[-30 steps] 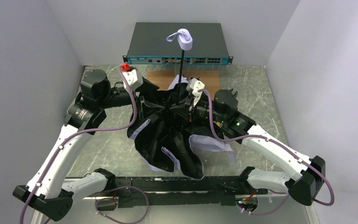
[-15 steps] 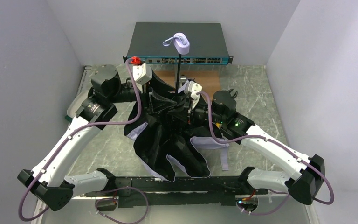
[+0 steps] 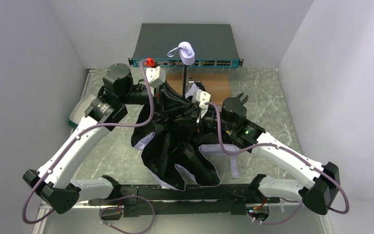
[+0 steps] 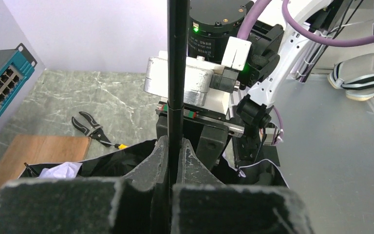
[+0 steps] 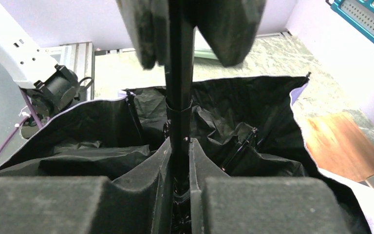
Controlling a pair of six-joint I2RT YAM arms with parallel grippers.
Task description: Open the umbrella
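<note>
The umbrella stands handle-up in the middle of the table. Its lavender handle (image 3: 187, 50) with a strap loop tops a thin dark shaft (image 3: 185, 73), and the canopy (image 3: 175, 146) lies spread below with the black lining up and pale edges showing. My left gripper (image 4: 175, 146) is shut on the shaft (image 4: 177, 58). Lower down, my right gripper (image 5: 179, 146) is shut on the shaft (image 5: 180, 73), just above the folded ribs. The left gripper's fingers (image 5: 141, 29) show above it. In the top view both sets of fingertips are lost against the black fabric.
A network switch (image 3: 185, 46) sits against the back wall, with a wooden board (image 3: 214, 83) in front of it. Black pliers (image 4: 90, 127) lie beside the board. A pale green case (image 3: 80, 109) lies at the left edge. Walls close in both sides.
My left gripper swung right and back to the shaft, then closed on it. The handle drifted slightly left. The right arm barely moved.
</note>
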